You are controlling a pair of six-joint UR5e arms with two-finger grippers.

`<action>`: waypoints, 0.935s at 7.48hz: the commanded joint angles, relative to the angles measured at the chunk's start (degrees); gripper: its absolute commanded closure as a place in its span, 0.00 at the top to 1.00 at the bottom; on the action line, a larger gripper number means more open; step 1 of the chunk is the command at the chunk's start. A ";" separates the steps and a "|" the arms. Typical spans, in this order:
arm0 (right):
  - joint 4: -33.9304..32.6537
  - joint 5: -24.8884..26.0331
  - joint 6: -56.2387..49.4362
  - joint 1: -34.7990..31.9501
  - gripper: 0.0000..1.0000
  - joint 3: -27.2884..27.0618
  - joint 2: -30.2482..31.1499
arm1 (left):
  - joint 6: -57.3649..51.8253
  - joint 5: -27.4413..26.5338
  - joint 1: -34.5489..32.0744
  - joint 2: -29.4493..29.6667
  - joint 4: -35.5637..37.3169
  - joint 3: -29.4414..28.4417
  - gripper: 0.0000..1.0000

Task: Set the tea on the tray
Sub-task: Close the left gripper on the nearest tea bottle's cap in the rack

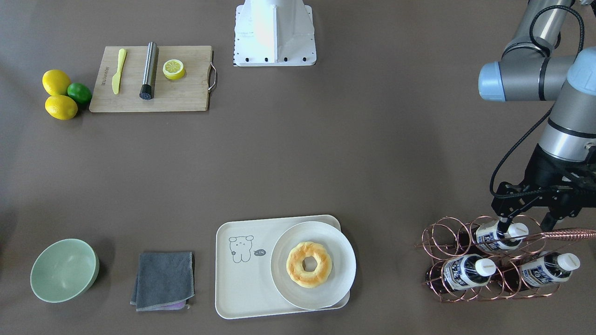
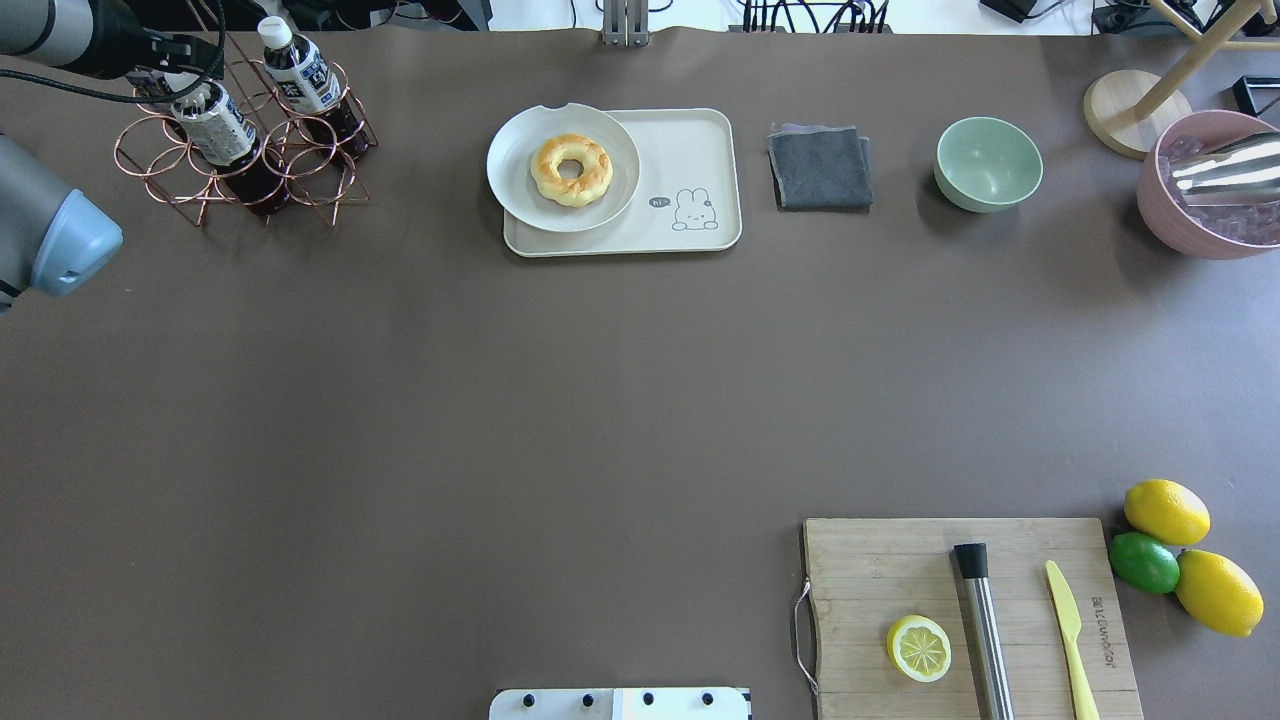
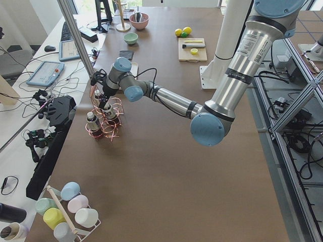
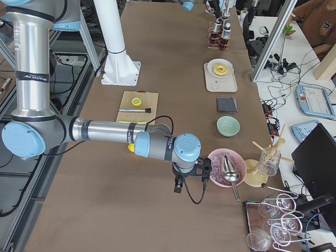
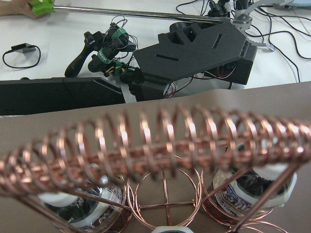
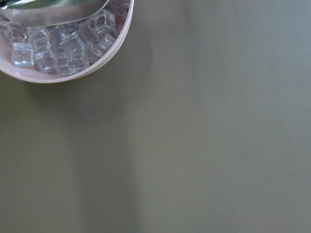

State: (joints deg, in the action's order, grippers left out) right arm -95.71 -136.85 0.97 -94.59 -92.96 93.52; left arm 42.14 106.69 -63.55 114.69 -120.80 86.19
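Three tea bottles lie in a copper wire rack [image 1: 437, 242] at the table's right end. My left gripper [image 1: 526, 225] is open and hangs over the top bottle [image 1: 489, 234], its fingers on either side of the white cap. It also shows in the overhead view [image 2: 178, 88]. The other two bottles [image 1: 461, 272] [image 1: 542, 270] lie below. The left wrist view shows the rack's coiled handle [image 5: 160, 145] with bottle caps beneath. The cream tray [image 1: 242, 288] with the bear drawing is left of the rack. My right gripper [image 4: 182, 185] is beside the pink bowl; it is open.
A round white plate [image 1: 342, 279] with a doughnut [image 1: 308, 264] covers the tray's half nearer the rack. A grey cloth [image 1: 164, 280], a green bowl [image 1: 64, 276], a cutting board [image 1: 186, 93] with tools, lemons and a lime [image 1: 79, 92], and a pink ice bowl [image 2: 1170, 215] are on the table.
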 commanded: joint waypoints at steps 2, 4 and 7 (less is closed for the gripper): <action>0.00 0.00 -0.09 -0.07 1.00 0.41 -0.27 | -0.04 0.18 0.09 0.01 -0.49 0.47 0.77; 0.00 0.00 -0.09 -0.07 1.00 0.41 -0.18 | -0.12 1.41 0.18 -0.52 -0.58 0.56 0.77; 0.00 0.00 -0.18 -0.07 1.00 0.50 -0.18 | -0.13 3.42 0.09 -1.83 -0.67 1.70 0.76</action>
State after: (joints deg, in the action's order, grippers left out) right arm -95.71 -136.85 0.88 -94.66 -92.46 93.30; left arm 41.98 108.51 -63.41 113.85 -121.41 86.96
